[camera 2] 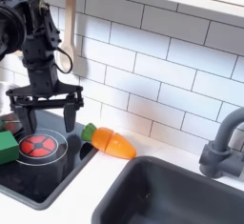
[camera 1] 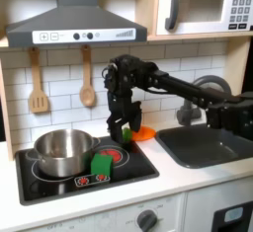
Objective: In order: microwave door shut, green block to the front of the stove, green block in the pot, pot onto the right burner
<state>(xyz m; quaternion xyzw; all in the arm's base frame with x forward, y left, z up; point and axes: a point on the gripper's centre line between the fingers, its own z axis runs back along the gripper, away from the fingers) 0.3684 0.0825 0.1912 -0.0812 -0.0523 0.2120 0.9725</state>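
One green block [camera 1: 101,164], a small matte cube, lies on the glossy black stove [camera 1: 59,184] at its front edge, just right of the one shiny round pot [camera 1: 63,150]. One red ring burner. Gripper [camera 2: 44,112] hangs above, fingers apart, holding nothing.

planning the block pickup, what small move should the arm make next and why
Probably shift toward the green block and lower. The gripper hovers open over the right burner, holding nothing, while the block sits at the stove front, outside the pot.
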